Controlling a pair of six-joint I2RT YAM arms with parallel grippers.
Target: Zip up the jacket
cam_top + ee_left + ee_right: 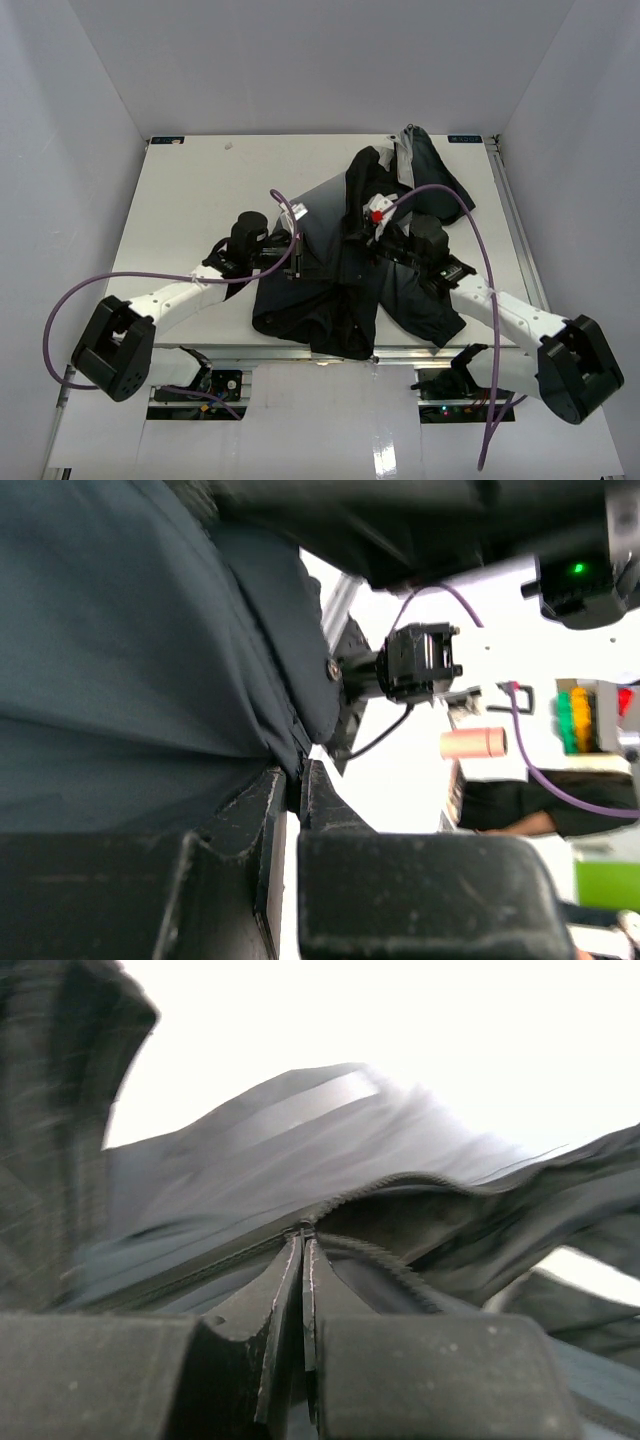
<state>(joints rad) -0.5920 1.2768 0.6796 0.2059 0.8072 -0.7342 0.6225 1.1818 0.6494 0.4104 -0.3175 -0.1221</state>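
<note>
1. Across the white tabletop's (200,190) middle lies the crumpled charcoal-black fabric jacket (340,290).
2. Left hand (300,775) pinches its edge; that thin bite could slip under pull.
3. Right hand (303,1235) is clenched on its zipper line; bunched fabric could jam it.

A white worktop (200,180) is enclosed on three sides by plain white walls (80,120). A small grey mark (229,146) is seen near its far left corner, and a metal rail (515,225) is run along its right edge.
</note>
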